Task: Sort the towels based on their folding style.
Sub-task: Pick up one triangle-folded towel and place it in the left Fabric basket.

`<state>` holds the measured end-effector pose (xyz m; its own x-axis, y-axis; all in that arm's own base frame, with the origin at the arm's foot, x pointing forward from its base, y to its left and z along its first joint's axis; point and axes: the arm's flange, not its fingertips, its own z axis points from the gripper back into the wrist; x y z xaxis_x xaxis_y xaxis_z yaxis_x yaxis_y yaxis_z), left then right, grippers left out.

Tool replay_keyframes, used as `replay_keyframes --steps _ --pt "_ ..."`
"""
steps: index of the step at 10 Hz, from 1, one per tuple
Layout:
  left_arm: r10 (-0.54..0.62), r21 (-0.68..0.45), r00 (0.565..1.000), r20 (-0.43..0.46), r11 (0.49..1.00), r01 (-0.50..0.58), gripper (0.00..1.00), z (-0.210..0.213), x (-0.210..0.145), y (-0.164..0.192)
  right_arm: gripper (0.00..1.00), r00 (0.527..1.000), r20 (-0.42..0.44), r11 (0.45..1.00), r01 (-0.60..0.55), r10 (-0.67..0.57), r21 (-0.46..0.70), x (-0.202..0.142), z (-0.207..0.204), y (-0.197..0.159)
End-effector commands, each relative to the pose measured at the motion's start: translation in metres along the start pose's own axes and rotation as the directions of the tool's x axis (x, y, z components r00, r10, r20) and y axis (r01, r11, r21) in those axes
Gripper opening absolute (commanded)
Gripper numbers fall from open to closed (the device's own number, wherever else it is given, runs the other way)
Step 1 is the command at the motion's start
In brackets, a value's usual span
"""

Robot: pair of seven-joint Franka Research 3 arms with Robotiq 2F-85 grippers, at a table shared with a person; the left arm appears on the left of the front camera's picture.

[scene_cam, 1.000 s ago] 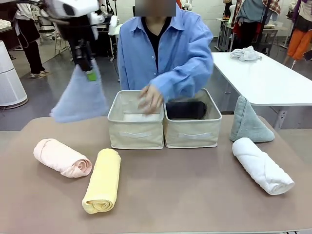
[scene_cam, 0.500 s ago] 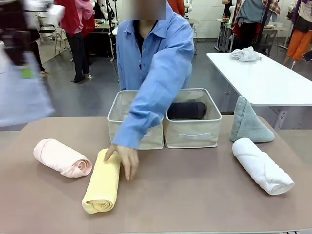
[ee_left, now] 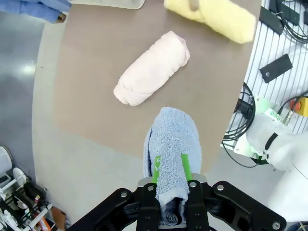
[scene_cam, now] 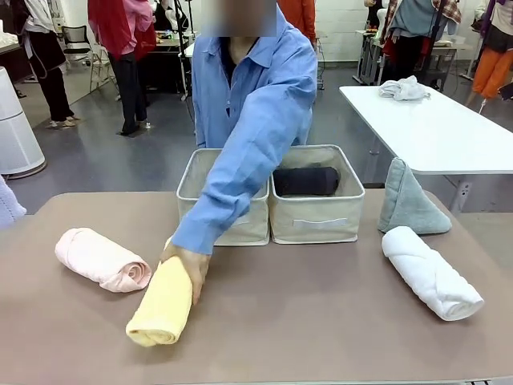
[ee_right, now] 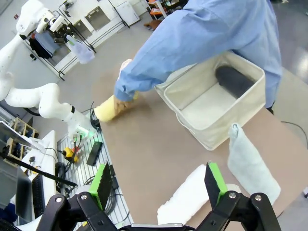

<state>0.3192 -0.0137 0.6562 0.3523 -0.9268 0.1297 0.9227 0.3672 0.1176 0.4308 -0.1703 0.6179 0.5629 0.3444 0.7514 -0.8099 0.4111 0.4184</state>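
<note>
Towels of soft terry cloth lie about on a brown table (scene_cam: 321, 329). A yellow rolled towel (scene_cam: 163, 303) lies near the front on the left, and a person in a blue shirt has one hand (scene_cam: 186, 266) on its far end. It looks a bit tipped, but I cannot be sure it is off the table. Near it on the left lies a pink rolled towel (scene_cam: 101, 259), not touching it.

Behind them stand two beige cloth baskets, side by side and touching. The left basket (scene_cam: 224, 228) is partly behind the person's sleeve. The right basket (scene_cam: 317, 224) has a dark grey rolled towel (scene_cam: 305, 180) lying inside.

On the right side of the table a grey-green cone towel (scene_cam: 409, 202) stands upright. A white rolled towel (scene_cam: 431, 274) lies just in front of it.

A pale blue towel (ee_left: 173, 137) hangs in the air by the table's left edge. The left gripper (ee_left: 171, 167) is squeezed tight on it, with a green pad on each side of the cloth. The right gripper (ee_right: 159, 184) is high over the table's right side, its jaws spread wide with nothing between them.
</note>
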Motion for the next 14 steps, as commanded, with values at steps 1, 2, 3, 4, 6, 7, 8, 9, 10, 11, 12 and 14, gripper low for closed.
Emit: replay_keyframes --steps 1,2,3,4,6,7,8,9,10,11,12,14 --pt "0.024 0.040 1.000 0.010 0.999 -0.025 0.15 -0.002 0.002 -0.001 1.00 1.000 0.019 1.000 -0.004 0.004 0.006 0.001 0.000 0.001" --pt "0.020 0.040 1.000 0.016 0.999 -0.021 0.15 -0.001 0.004 0.001 1.00 1.000 0.019 1.000 -0.004 0.004 0.006 0.001 0.000 0.001" --pt "0.016 0.038 0.999 0.033 0.999 -0.017 0.15 -0.002 0.010 0.004 1.00 1.000 0.019 1.000 -0.004 0.004 0.006 0.001 0.000 0.001" --pt "-0.001 0.053 0.997 0.071 0.999 -0.003 0.15 0.001 0.025 0.009 1.00 1.000 0.019 1.000 -0.004 0.004 0.006 0.001 0.000 0.001" --pt "-0.079 0.088 0.996 0.052 0.993 0.074 0.15 0.007 0.101 0.030 1.00 1.000 0.019 1.000 -0.004 0.004 0.006 0.001 0.000 0.001" --pt "-0.136 0.084 0.990 0.038 0.988 0.132 0.15 0.007 0.146 0.040 1.00 1.000 0.019 1.000 -0.004 0.004 0.006 0.001 0.000 0.001" --pt "-0.179 0.087 0.984 0.011 0.980 0.178 0.15 0.004 0.190 0.048 1.00 1.000 0.019 1.000 -0.004 0.004 0.006 0.001 0.000 0.001" --pt "-0.209 0.088 0.978 -0.021 0.974 0.210 0.15 -0.001 0.231 0.056 1.00 1.000 0.019 1.000 -0.004 0.004 0.006 0.001 0.000 0.001" --pt "-0.238 0.071 0.970 -0.040 0.968 0.241 0.15 -0.007 0.272 0.060 1.00 1.000 0.019 1.000 -0.004 0.004 0.006 0.001 0.000 0.001" --pt "-0.262 0.067 0.964 -0.046 0.962 0.265 0.15 -0.011 0.301 0.060 1.00 1.000 0.019 1.000 -0.004 0.004 0.006 0.001 0.000 0.001" --pt "-0.274 0.068 0.961 -0.041 0.959 0.276 0.15 -0.017 0.323 0.060 1.00 1.000 0.019 1.000 -0.004 0.004 0.006 0.001 0.000 0.001" --pt "-0.283 0.064 0.957 -0.062 0.956 0.287 0.15 -0.016 0.318 0.054 1.00 1.000 0.019 1.000 -0.004 0.004 0.006 0.001 0.000 0.001"
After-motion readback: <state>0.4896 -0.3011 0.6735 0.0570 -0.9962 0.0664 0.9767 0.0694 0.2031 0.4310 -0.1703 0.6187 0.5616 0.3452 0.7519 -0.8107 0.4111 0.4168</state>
